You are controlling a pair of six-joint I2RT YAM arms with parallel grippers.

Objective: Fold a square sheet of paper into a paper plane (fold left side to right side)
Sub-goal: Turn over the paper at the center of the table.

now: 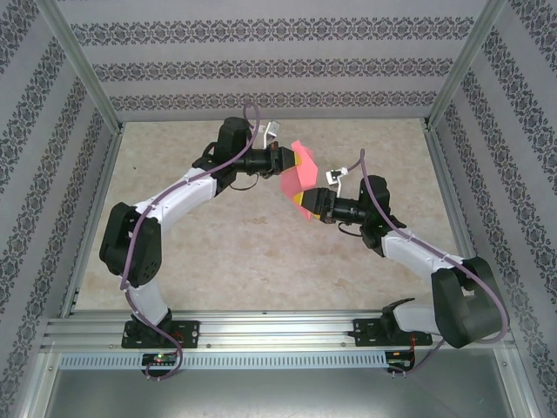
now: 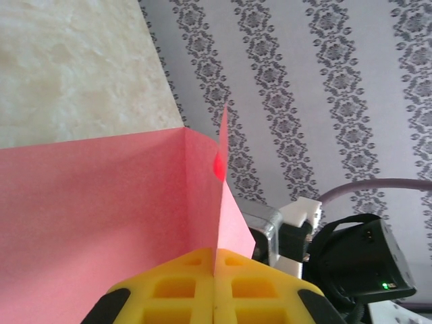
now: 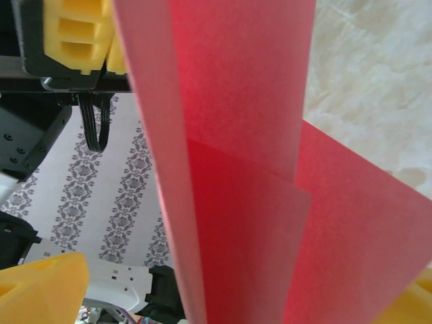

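Left pincer [image 2: 214, 263] clenched on the pink sheet of paper [image 1: 301, 174], right pincer [image 1: 305, 202] released astride it.

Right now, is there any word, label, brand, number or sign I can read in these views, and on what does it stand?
No text can be read in any view.
Pink paper: plain, with no print or marks.
Wallpaper: repeating ornament only, no letters.
Small boards by the arm bases: any print there is too small to read.
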